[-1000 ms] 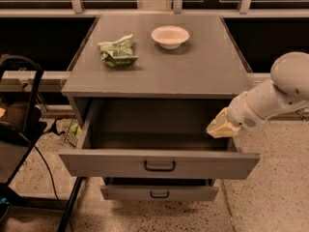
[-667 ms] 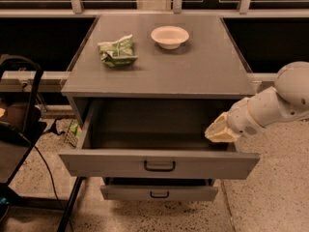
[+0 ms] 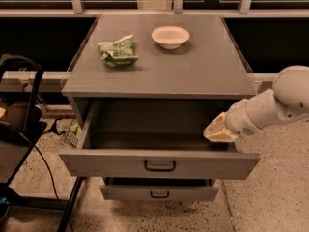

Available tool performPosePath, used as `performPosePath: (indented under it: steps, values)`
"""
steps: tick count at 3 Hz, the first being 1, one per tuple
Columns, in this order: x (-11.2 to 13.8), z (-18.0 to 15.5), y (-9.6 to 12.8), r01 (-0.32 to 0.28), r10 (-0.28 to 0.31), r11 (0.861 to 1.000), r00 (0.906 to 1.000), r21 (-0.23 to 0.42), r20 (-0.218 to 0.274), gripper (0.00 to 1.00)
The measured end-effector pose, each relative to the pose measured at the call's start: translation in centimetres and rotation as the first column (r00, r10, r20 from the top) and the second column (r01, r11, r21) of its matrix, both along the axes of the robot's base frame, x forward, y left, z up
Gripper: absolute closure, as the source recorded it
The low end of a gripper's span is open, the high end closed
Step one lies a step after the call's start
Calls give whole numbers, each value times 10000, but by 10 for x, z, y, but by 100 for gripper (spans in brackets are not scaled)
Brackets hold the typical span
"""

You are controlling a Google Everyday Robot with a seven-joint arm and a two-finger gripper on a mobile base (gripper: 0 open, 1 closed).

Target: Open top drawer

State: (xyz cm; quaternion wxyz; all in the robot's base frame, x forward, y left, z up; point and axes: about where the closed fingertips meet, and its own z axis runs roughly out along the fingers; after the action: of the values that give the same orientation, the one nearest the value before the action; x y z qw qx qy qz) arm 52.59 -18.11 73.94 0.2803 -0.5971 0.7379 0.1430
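Observation:
The top drawer (image 3: 111,164) is a wide grey drawer with a small black bar handle (image 3: 160,166) at its centre. It stands pulled far out of the grey cabinet (image 3: 159,66), and its inside looks empty. My gripper (image 3: 217,131) is at the end of the white arm (image 3: 275,108) coming in from the right. It hovers over the drawer's right side, apart from the handle.
A second, narrower grey drawer (image 3: 159,192) below is slightly out. On the cabinet top lie a green crumpled bag (image 3: 118,51) and a white bowl (image 3: 170,36). A black chair or cart (image 3: 19,124) with cables stands at the left. Speckled floor lies at the right.
My arm and gripper have shifted slightly left and lower over the drawer's right side. The drawer stays pulled out as before.

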Motion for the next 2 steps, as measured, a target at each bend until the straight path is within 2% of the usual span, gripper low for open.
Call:
performPosePath:
  steps: [2]
  values:
    - [18, -21, 10, -377, 382, 9993, 9954, -73, 884, 100]
